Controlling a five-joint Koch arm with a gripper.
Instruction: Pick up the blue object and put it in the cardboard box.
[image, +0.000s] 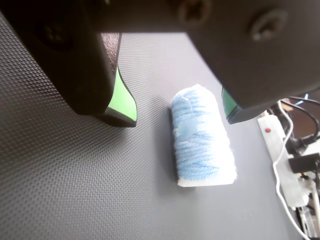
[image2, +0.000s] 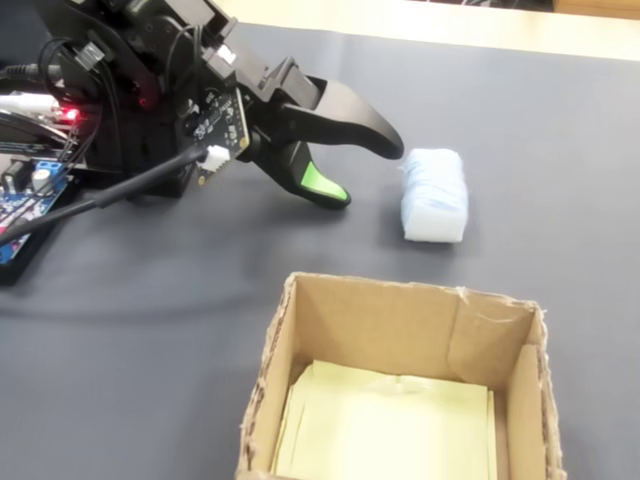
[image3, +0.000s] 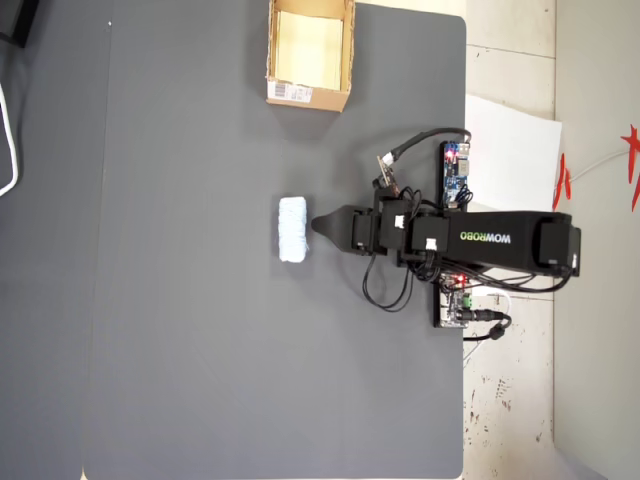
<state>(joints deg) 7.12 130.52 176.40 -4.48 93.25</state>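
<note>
The blue object (image: 202, 137), a pale blue-white fuzzy oblong, lies flat on the dark mat. It also shows in the fixed view (image2: 435, 195) and in the overhead view (image3: 293, 229). My gripper (image: 179, 117) is open, its green-padded jaws spread wide just short of the object's near end, with nothing between them. The fixed view shows the gripper (image2: 365, 173) low over the mat, a small gap left of the object. The cardboard box (image2: 370, 325) stands open with a pale yellow inside, well apart from the object, at the mat's top edge in the overhead view (image3: 300, 93).
A black textured mat (image3: 200, 350) covers the table. Circuit boards (image3: 456, 170) and cables sit by the arm's base at the mat's right edge. A white power strip (image: 277, 150) with wires lies off the mat. White paper (image3: 510, 140) lies beyond the mat.
</note>
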